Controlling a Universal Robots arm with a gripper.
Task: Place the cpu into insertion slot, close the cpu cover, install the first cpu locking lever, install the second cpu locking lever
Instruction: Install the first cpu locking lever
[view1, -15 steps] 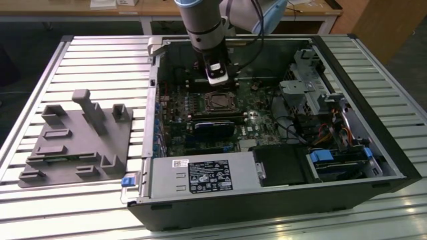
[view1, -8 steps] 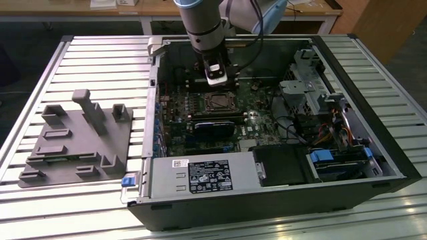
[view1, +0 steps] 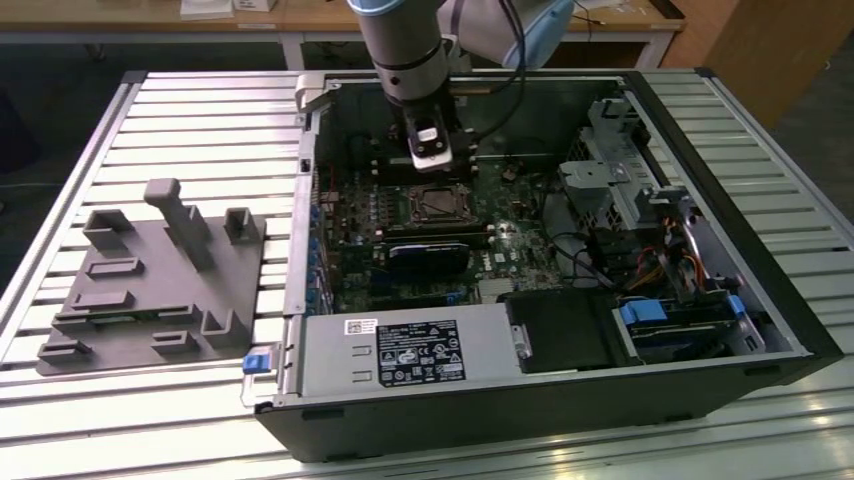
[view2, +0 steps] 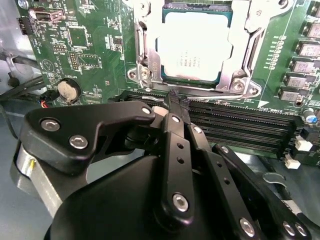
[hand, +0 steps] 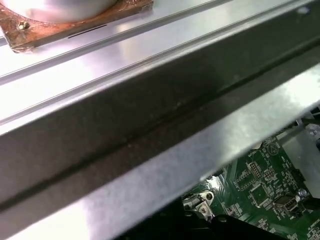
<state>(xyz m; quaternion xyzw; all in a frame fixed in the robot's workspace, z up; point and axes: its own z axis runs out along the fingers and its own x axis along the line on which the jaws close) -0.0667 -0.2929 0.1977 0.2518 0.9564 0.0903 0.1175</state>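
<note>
In the second wrist view the cpu (view2: 196, 47), with its pale silvery top, lies flat in the insertion slot on the green motherboard (view2: 95, 50). The cpu cover (view2: 148, 55) is folded down around it as a silvery frame. A thin wire locking lever (view2: 220, 91) runs along the socket's near edge. My gripper (view2: 177, 101) is shut, with its black fingertips right at that lever; I cannot tell if the wire is pinched. In the exterior view the gripper (view1: 430, 162) hangs just behind the insertion slot (view1: 441, 204) inside the open computer case.
Black memory slots (view2: 240, 127) run just beneath the fingertips. A black card (view1: 427, 256), the power supply (view1: 400, 352) and a drive cage (view1: 627, 190) crowd the case. A grey fixture block (view1: 147, 280) sits on the slatted table at the exterior view's left. The case rim (hand: 165, 150) is close in the first wrist view.
</note>
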